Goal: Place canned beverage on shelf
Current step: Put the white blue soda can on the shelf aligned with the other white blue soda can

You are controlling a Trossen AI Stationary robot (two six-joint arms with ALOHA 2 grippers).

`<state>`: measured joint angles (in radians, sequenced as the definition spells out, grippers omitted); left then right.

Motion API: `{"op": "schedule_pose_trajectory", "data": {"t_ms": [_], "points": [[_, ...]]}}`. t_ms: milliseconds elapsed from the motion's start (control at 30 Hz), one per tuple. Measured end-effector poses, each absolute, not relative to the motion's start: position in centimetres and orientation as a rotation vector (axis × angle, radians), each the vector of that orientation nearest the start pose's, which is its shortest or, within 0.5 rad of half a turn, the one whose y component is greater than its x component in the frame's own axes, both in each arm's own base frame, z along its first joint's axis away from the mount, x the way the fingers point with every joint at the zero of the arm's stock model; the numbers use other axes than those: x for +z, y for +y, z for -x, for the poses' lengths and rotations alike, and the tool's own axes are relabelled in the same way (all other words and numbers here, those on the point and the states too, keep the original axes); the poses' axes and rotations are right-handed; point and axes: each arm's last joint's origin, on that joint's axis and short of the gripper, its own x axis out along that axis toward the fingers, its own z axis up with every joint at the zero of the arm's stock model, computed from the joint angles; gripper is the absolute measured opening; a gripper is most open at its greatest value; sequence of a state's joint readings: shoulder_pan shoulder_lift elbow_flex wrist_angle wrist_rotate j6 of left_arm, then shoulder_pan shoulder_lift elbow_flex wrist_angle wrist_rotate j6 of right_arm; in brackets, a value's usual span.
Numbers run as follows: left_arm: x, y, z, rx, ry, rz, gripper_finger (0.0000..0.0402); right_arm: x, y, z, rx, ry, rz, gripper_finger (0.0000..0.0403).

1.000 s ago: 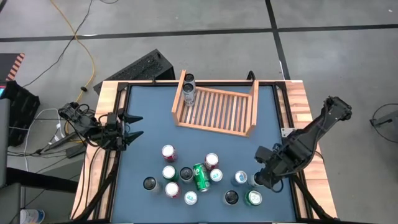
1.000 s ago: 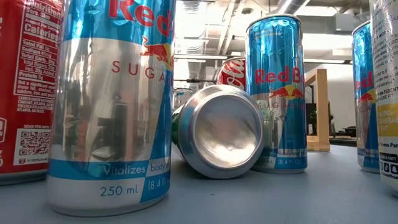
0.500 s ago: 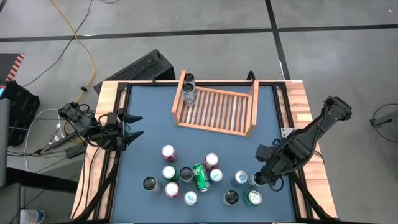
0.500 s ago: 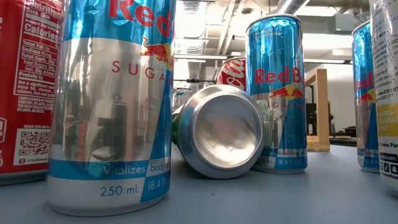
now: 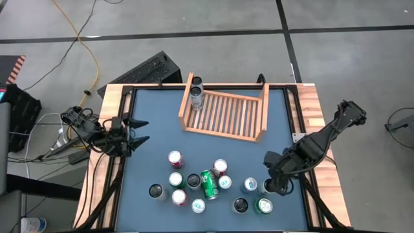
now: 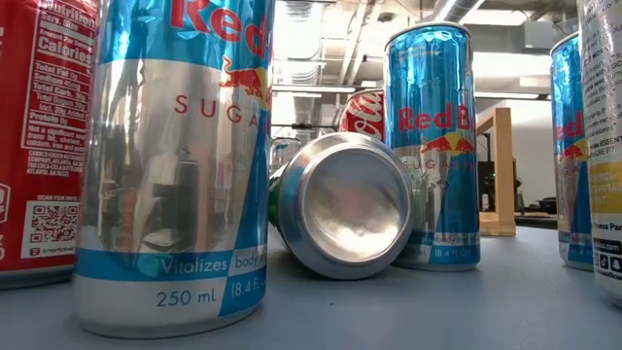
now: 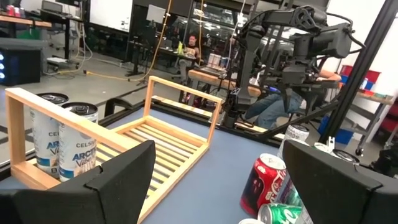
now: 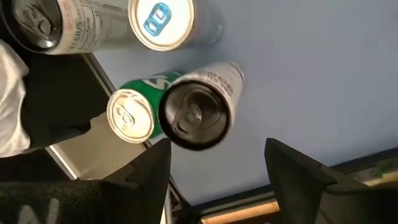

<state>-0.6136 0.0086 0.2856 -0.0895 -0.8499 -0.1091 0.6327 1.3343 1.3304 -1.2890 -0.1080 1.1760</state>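
The wooden shelf (image 5: 228,116) stands at the table's far middle, with two white cans (image 5: 196,91) upright in its far left corner. Several more cans stand at the near side, and a green one (image 5: 208,184) lies on its side. My right gripper (image 5: 279,186) hangs open, pointing down, over the group's right end. In the right wrist view its fingers (image 8: 149,171) stand above a black-topped white can (image 8: 196,115) and a green can (image 8: 130,115), touching neither. My left gripper (image 5: 146,131) waits open at the table's left edge.
A blue-tabbed can (image 8: 161,18) and a black-topped can (image 8: 37,25) stand close to the right gripper's spot. Bare blue mat (image 5: 155,110) lies between the cans and the shelf. In the left wrist view the shelf (image 7: 168,140) shows its slatted base bare except for the two cans (image 7: 62,137).
My right gripper has risen slightly and tipped a little above the right-hand cans. No can has moved.
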Motion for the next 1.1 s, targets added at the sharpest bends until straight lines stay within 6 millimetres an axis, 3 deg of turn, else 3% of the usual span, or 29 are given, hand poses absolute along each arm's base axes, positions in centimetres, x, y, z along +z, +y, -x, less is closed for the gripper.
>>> {"op": "schedule_pose_trajectory", "data": {"t_ms": [367,600,1100], "points": [[24.5,-1.7,-6.2,0.22,-0.139,0.229,0.0341,31.3,13.8,-20.1,-0.177,1.513,-0.627,0.0254],[24.4,-1.8,-6.3,0.195,-0.13,0.221,0.0341,31.7,12.9,-20.5,-0.17,1.507,-0.692,0.0276],[24.4,-1.8,-6.3,0.195,-0.135,0.245,0.0341,31.7,13.0,-21.2,-0.08,1.494,-0.708,0.0335]]}}
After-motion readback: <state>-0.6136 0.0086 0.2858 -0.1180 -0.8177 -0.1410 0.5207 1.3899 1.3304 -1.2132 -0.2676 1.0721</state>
